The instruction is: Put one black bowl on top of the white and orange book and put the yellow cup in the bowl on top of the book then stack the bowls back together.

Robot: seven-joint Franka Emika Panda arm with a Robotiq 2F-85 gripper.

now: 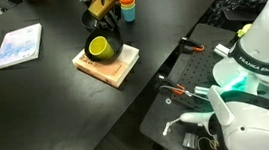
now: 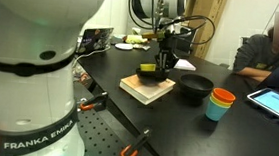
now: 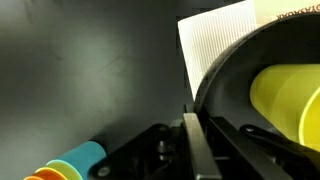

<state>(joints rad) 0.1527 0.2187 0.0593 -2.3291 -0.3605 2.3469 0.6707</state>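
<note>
The wrist view is half filled by the black bowl (image 3: 228, 95), and the yellow cup (image 3: 285, 95) is seen inside it. This bowl is held just above the white and orange book (image 3: 215, 40), whose page edges look like fine pale lines. The gripper (image 2: 166, 60) is held low at the bowl's rim, and one finger (image 3: 192, 135) is seen just outside that rim. The jaws are pinched on the rim. The second bowl (image 2: 195, 87) is seen in an exterior view on the table (image 1: 47, 104), just beside the book. A few things could go wrong from here. The bowl looks smooth and shiny, so it could be slid out of the jaws if its rim is pushed sideways. The cup looks light and round, so it could be tipped or rolled out if the bowl is lifted at a slant. The bowl is about as wide as the book, so little room is left at the edges. The orange cup (image 2: 222, 96), set in the blue cup (image 2: 217, 110) near the second bowl, could be knocked by a wide swing. The book is thick and flat, and the table is dark and dull.
</note>
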